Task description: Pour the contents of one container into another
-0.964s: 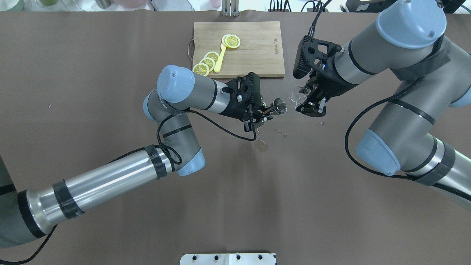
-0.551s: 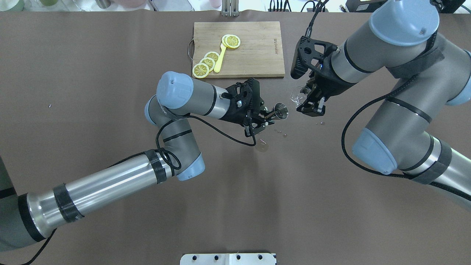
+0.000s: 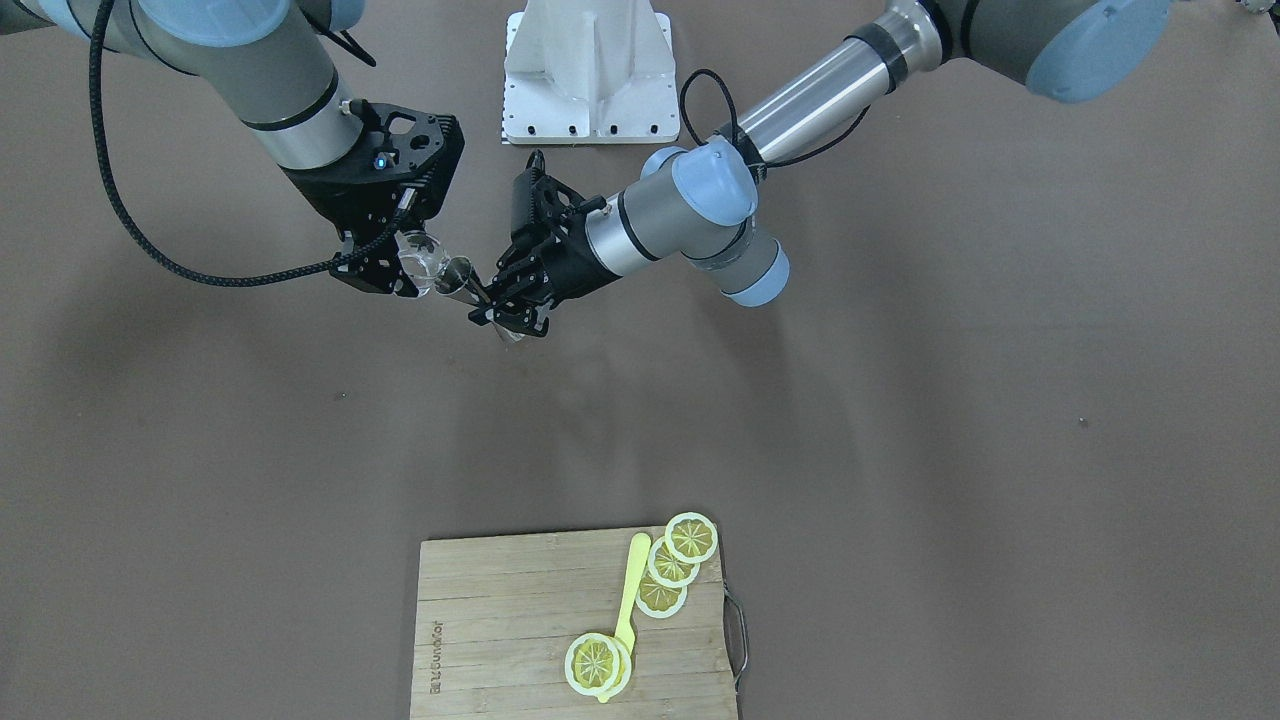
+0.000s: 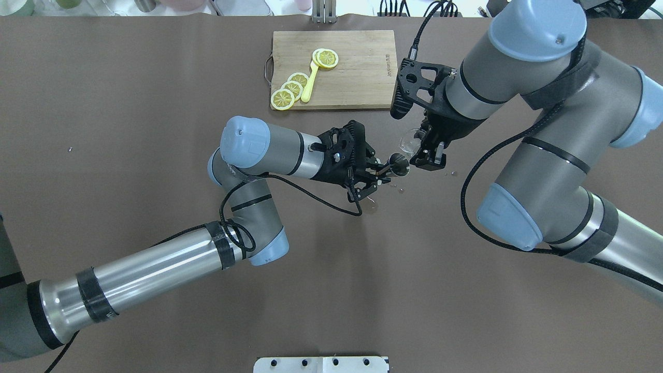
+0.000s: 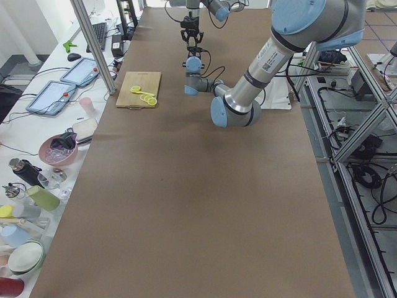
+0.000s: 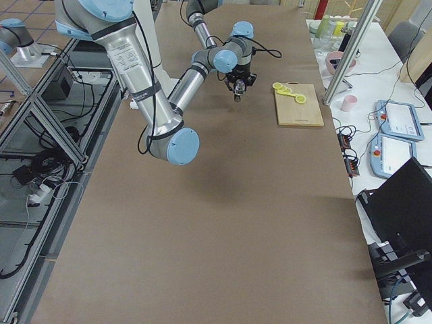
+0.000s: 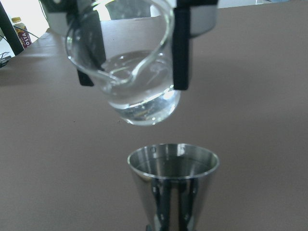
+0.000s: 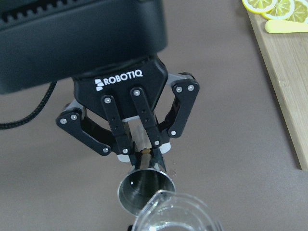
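Just right of centre in the overhead view, below the wooden cutting board (image 4: 357, 77), the two grippers meet above the brown surface (image 4: 155, 77). The left gripper (image 4: 384, 170) reaches in from the left side of the frame. Its fingers (image 8: 115, 127) are drawn narrow and clamped on the waist of the metal jigger (image 4: 399, 162). The jigger juts out beyond the fingertips, clear of the surface, tilted, with its open cone turned toward the other arm. The right gripper (image 4: 420, 148) comes down from the upper right and holds the glass cup (image 4: 407, 139). In the left wrist view one dark finger sits on each side of the cup's wall, spread only as wide as the cup. That view also shows the cup tipped, high in the frame, its thick rounded base hanging directly over the jigger's round mouth with a clear gap between the two. In the right wrist view the cup's rim fills the bottom edge and overlaps the jigger's mouth. Whether anything is running between them cannot be told. A few small droplets (image 4: 397, 186) dot the surface just below the jigger. On the board lie lemon slices (image 4: 327, 58) and a pale yellow utensil (image 4: 310, 85), well apart from both grippers.
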`<state>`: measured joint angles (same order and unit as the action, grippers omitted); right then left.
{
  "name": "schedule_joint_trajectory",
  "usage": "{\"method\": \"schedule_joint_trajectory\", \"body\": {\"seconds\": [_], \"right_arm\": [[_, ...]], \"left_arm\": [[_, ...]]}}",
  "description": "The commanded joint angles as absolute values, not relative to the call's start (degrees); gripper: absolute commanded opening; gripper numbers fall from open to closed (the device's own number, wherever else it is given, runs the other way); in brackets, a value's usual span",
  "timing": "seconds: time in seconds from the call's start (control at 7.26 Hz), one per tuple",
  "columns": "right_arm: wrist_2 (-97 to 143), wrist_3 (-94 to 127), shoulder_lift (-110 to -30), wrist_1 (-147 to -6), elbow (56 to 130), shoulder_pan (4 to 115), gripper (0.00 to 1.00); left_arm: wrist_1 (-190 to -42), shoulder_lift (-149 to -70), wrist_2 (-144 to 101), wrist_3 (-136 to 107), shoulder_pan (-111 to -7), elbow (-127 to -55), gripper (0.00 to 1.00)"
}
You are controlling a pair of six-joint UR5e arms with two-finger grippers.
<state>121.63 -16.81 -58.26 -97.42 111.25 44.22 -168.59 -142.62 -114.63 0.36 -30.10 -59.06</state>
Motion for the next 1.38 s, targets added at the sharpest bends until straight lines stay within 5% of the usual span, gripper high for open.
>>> {"method": "schedule_joint_trajectory", "body": {"seconds": [0.0, 1.24], "right_arm": [[121.64, -21.59, -57.49, -101.49, 111.71, 44.12, 0.00], [121.03, -25.39, -55.11, -108.62, 110.30, 43.15, 0.00]], "left_arm": [[-168.66, -142.47, -114.61, 0.26, -30.06, -59.06, 0.00], [-169.01, -142.38, -114.52, 0.35, -30.06, -59.15, 0.00]]}}
